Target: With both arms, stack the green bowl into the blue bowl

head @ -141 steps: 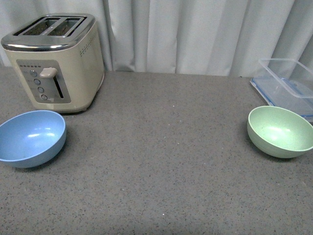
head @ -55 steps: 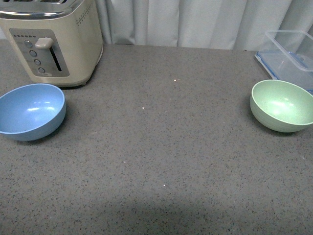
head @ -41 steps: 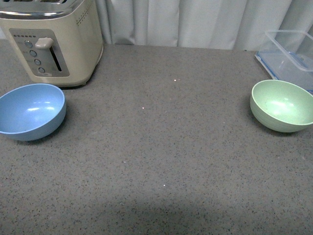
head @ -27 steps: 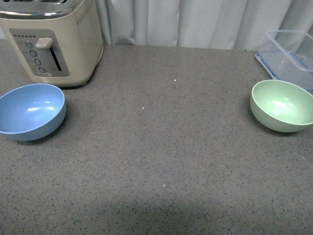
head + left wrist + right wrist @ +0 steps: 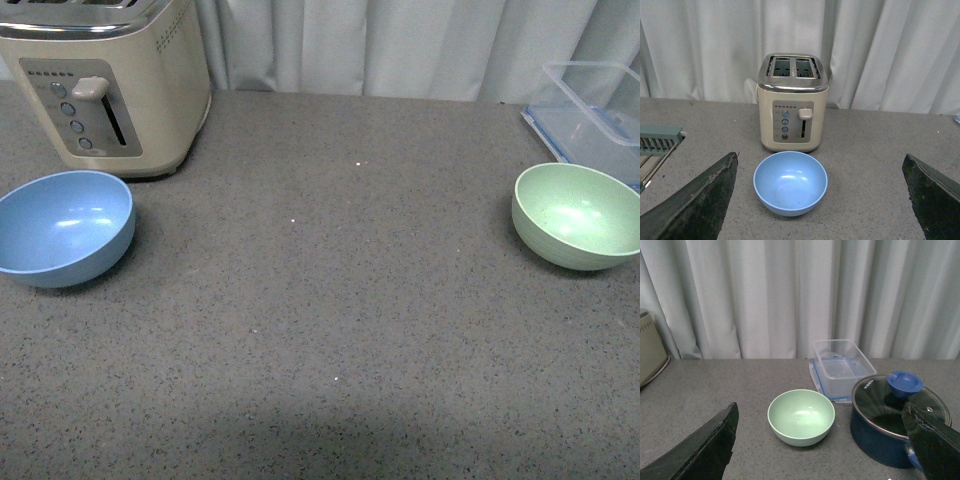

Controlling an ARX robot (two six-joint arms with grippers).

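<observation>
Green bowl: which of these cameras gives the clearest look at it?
The right wrist view: the green bowl sits whole near the middle, its inside visible. The front view catches it at the right edge, slightly cropped. The left wrist view does not show it.

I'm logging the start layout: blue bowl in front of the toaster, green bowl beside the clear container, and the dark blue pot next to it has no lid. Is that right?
Not quite: the dark blue pot does have a lid, a glass one with a blue knob, as the right wrist view shows. The rest stands: the blue bowl sits in front of the toaster, and the green bowl beside the clear container.
</observation>
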